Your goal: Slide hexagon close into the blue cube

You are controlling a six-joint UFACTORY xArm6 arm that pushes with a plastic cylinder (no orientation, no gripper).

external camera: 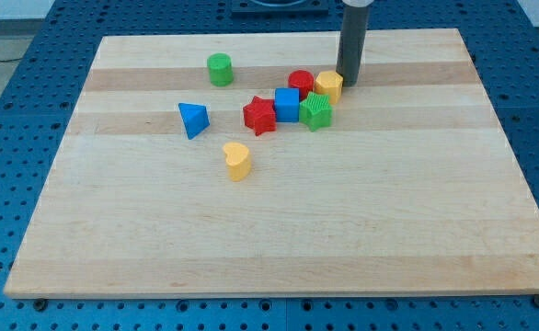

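Note:
The yellow hexagon point(328, 85) sits near the view's top centre, just right of a red cylinder point(300, 84) and up-right of the blue cube point(287, 105). A small gap separates the hexagon from the cube. My tip point(348, 84) stands at the hexagon's right side, touching or almost touching it. A green star-shaped block point(315, 111) lies right of the blue cube, below the hexagon. A red star point(260, 115) touches the cube's left side.
A green cylinder point(219, 69) stands at the top left. A blue triangular block point(193, 119) lies left of the red star. A yellow heart-shaped block point(237, 160) lies below them. The wooden board point(279, 230) rests on a blue perforated table.

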